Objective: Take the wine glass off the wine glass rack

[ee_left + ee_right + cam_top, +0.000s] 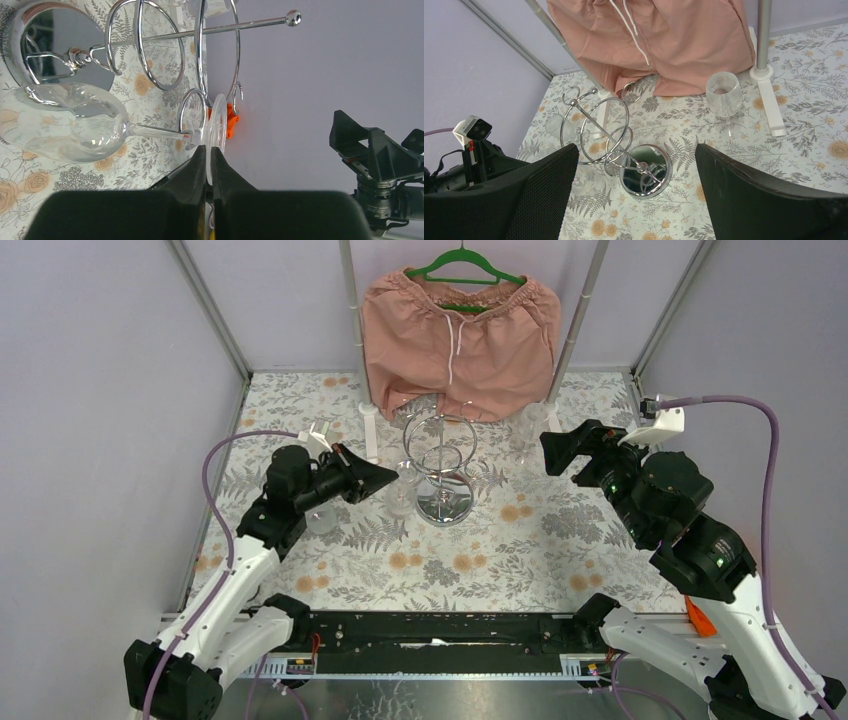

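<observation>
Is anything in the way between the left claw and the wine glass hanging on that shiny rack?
No. The left claw is shut on the round foot of the wine glass. Only a small wire loop of the rack curves around the stem, so the glass must slide clear of it.

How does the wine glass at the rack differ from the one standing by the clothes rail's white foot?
The hanging wine glass is bowl-down, its stem in a loop of the wine glass rack; the standing glass is upright on the table. The left pincer pinches the hanging glass's foot; nothing touches the standing glass. Both are clear and stemmed.
</observation>
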